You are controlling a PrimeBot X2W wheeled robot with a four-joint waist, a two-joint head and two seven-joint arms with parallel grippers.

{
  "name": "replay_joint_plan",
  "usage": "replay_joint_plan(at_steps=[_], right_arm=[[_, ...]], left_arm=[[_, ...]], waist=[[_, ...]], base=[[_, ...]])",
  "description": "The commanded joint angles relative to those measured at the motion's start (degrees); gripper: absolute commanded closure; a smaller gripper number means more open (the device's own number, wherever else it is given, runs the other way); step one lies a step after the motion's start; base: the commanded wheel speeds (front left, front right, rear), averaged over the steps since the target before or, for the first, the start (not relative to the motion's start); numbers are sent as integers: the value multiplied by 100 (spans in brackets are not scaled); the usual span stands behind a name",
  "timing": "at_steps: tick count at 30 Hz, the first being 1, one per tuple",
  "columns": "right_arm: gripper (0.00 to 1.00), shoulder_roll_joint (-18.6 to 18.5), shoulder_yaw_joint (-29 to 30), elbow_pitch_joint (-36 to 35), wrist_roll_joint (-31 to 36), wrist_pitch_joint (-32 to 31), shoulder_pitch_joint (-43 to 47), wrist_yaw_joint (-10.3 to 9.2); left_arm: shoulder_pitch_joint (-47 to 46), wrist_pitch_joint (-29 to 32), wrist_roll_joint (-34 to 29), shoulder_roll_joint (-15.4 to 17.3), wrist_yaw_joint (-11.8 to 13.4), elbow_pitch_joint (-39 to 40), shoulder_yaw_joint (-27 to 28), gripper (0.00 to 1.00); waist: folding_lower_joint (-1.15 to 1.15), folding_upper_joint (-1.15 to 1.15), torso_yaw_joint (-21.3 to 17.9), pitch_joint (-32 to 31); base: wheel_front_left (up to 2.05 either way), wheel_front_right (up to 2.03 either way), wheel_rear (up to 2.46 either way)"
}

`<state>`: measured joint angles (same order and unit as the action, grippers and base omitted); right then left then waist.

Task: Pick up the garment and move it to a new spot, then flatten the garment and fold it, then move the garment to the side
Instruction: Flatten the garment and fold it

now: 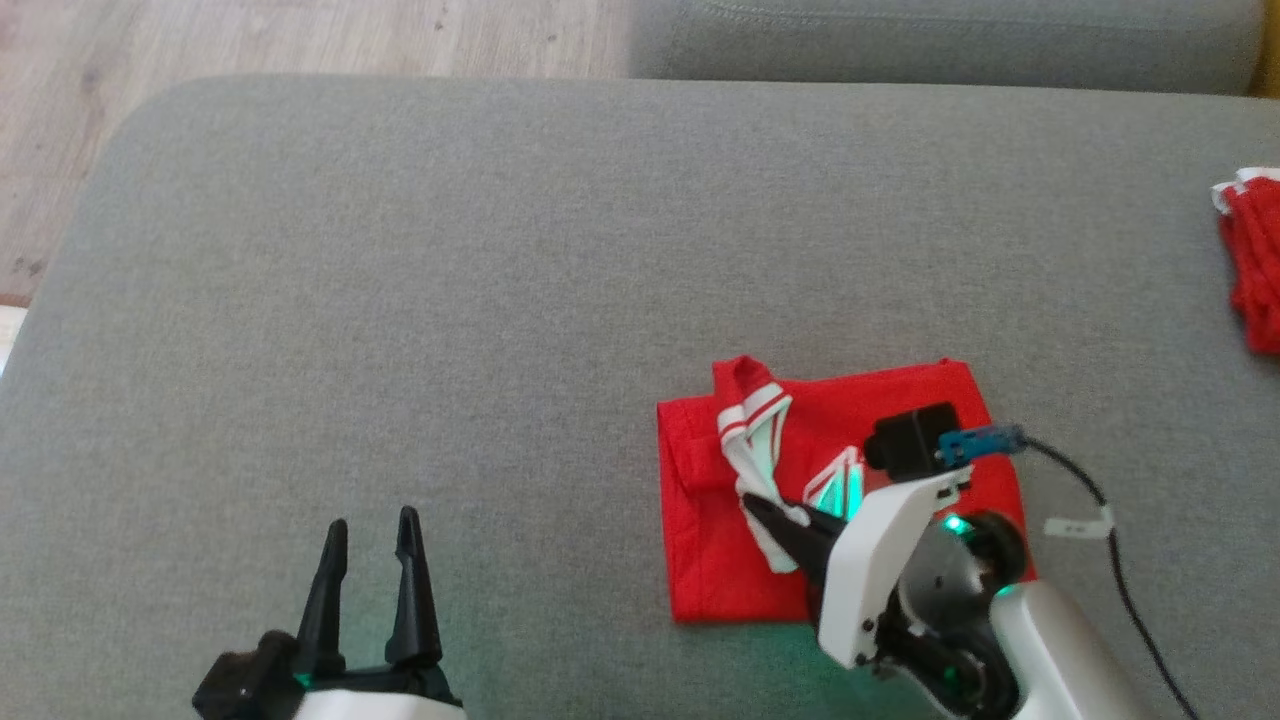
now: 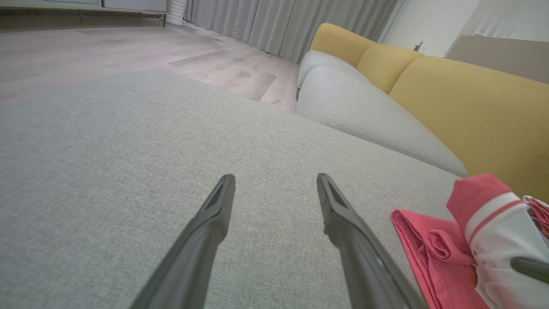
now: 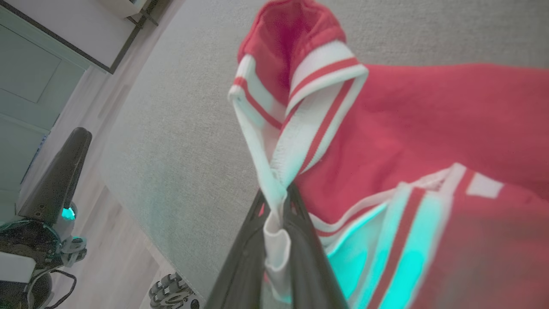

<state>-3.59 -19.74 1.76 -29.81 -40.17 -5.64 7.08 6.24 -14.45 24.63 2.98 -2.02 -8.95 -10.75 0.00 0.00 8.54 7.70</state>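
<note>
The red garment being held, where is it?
In the head view the garment lies folded on the grey cushion, right of centre, the right gripper shut on its striped trim.

The garment (image 1: 700,545) is red with white trim striped in red; the sofa cushion (image 1: 400,250) is grey, its backrest (image 2: 472,94) mustard yellow, the floor (image 1: 300,40) pale wood-grain

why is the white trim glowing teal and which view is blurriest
Right wrist view: teal light tints white trim on the garment beside the right end effector, and the close cloth is soft, out of focus. Head view: a green light glows on that arm, likely the source. Left wrist view: sharpest.
</note>
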Motion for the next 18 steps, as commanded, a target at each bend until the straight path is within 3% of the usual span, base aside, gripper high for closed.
replay_joint_plan(at_steps=[1,3,4,6,7,13,18], right_arm=[[100,70,-168,-168,-44,104,-260,41],[100,70,-291,-40,-220,360,-291,41],[92,70,-372,21,-328,465,-305,41],[4,70,-492,86,-565,754,-339,41],[0,70,-534,123,-663,864,-356,41],[0,70,-557,-72,-1025,1444,-533,41],[0,71,30,-531,-444,1713,-500,41]], left_arm=[[-60,-54,-71,-10,-3,141,217,0],[-48,-54,-90,-10,-9,138,236,0],[-42,-54,-103,-10,-15,139,242,0],[-28,-55,-122,-10,-21,139,254,0],[-19,-55,-129,-10,-23,144,260,0],[57,-55,-244,-10,-49,149,348,0],[130,-55,-329,-10,-80,169,488,0]], waist=[[0,0,-26,-36],[0,0,-51,-76],[0,0,-62,-91],[0,0,-90,-119],[0,0,-105,-122],[0,0,-246,-169],[0,0,-364,-293]], base=[[0,0,0],[0,0,0],[0,0,0],[0,0,0],[0,0,0],[0,0,0],[0,0,0]])
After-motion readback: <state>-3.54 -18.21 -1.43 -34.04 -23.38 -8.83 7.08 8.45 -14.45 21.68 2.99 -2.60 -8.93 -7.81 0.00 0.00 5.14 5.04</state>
